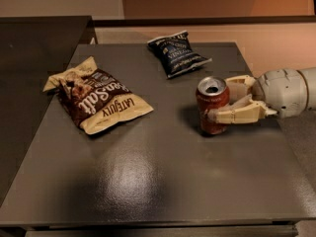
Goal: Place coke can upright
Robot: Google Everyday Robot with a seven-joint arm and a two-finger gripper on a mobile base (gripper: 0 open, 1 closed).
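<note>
The coke can (211, 101) is red with a silver open top and stands upright on the right side of the dark grey table (148, 181). My gripper (220, 100) reaches in from the right edge, at the end of a white arm (289, 92). Its cream fingers (237, 115) hold the can around its middle: one crosses the can's front, the other lies behind it. The can's base rests on or just above the tabletop.
A large brown and cream snack bag (96, 100) lies on the left of the table. A small dark blue chip bag (177, 52) lies at the back centre. A darker counter (29, 58) adjoins the table on the left.
</note>
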